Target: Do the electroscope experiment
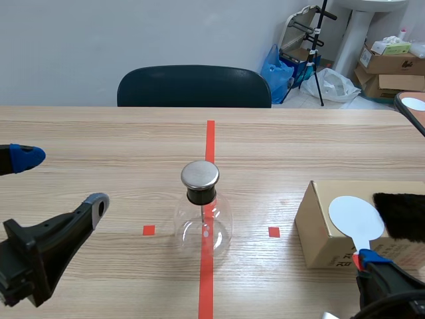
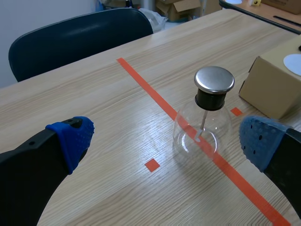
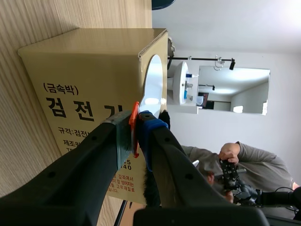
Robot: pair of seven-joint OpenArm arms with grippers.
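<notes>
The electroscope (image 1: 202, 207), a clear glass flask with a round metal cap, stands on the red tape line at mid-table. It also shows ahead of my left gripper (image 2: 167, 139), a little toward its right finger. That left gripper (image 1: 63, 183) hovers open to the left of the flask, holding nothing. On the right sits a cardboard box (image 1: 317, 229) with a white disc paddle (image 1: 356, 217) and a black fur patch (image 1: 402, 216) on top. My right gripper (image 1: 368, 260) is shut on the paddle's red handle at the box's near edge. In the right wrist view the right gripper (image 3: 136, 129) pinches that handle, with the disc (image 3: 153, 84) against the box (image 3: 84, 61).
A dark chair (image 1: 194, 86) stands behind the table's far edge. Cardboard boxes (image 1: 388, 63) and bags lie on the floor at the back right. Another table's edge (image 1: 412, 106) is at the right. A person (image 3: 235, 155) shows beyond the box in the right wrist view.
</notes>
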